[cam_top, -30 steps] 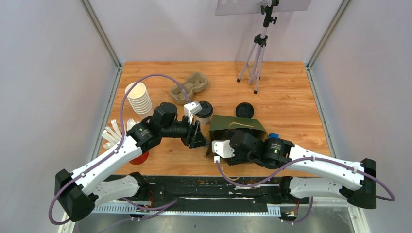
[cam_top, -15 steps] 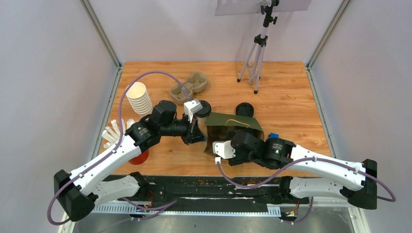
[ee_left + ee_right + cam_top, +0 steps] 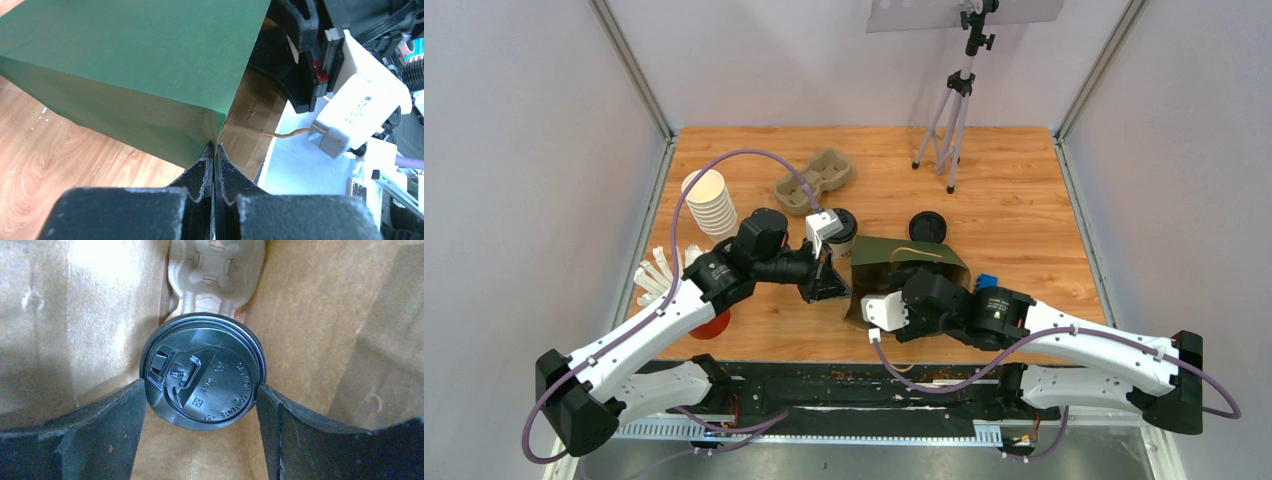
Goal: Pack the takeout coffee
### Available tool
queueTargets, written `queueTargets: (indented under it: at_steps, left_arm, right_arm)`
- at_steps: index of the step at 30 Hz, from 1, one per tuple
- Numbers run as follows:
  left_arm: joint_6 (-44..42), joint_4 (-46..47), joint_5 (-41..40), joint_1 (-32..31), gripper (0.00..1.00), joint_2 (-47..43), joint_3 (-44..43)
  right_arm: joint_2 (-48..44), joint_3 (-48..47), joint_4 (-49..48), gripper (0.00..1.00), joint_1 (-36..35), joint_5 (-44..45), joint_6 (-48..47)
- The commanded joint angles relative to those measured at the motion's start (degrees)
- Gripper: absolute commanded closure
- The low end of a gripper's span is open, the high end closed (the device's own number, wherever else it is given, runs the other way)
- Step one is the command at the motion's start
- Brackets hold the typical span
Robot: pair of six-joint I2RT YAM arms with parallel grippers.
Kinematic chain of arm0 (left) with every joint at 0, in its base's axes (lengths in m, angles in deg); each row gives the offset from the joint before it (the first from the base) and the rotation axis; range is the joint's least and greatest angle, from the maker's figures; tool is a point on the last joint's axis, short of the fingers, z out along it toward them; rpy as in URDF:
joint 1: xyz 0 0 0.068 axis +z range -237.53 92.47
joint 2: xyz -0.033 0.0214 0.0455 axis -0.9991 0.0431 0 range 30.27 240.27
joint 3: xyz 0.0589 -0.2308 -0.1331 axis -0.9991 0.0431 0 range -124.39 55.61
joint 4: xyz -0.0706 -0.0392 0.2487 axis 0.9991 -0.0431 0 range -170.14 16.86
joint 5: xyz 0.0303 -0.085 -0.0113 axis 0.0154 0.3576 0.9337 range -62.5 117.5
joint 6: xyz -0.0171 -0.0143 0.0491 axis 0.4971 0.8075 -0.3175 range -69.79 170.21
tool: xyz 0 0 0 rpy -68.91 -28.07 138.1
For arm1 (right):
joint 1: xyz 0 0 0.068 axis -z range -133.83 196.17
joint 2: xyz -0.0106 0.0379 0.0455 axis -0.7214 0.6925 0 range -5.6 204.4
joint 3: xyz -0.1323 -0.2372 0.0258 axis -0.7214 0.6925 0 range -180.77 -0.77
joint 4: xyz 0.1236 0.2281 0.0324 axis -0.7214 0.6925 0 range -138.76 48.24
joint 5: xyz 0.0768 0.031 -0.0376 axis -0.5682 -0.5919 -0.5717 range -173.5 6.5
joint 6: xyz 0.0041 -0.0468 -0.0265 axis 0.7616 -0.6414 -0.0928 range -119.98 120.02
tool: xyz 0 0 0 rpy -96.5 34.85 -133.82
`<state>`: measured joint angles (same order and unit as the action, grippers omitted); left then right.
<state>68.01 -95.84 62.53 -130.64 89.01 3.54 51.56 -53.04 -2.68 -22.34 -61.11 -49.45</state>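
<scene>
Green paper bag sits near the middle of the bench's near edge.

Left gripper is closed tight, its fingers pinching the bag's edge at the corner fold, where the green outside meets the brown lining.

Right gripper reaches inside the bag. Its fingers stand wide and press on either side of a lidded cup - only the round black lid shows, so the side colour cannot be told. The cup is within the brown walls of the bag, and a pulp carrier shows just beyond it, deeper in.

A second cup with a black lid stands on the bench just beyond the left wrist, near the bag's left side.

A further black lid lies just past the bag's far side; what is under it cannot be told.

Toward the far left corner are an empty pulp tray and a stack of white cups.

By the left edge is a red cup - white sticks fan out beside it.

A tripod stands at the far edge.
</scene>
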Motion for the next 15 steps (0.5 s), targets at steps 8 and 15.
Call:
queueTargets:
  at_steps: [8,15]
  left_arm:
    - [-2.81,2.77,4.41,-0.22,0.98,-1.87,0.75]
    - [-2.43,3.16,4.87,-0.24,0.98,-1.96,0.44]
  right_arm:
    - [-0.40,3.32,-4.57,0.37,2.60,-2.20,-1.04]
    - [-0.44,5.05,-6.45,0.37,2.77,1.86,-1.33]
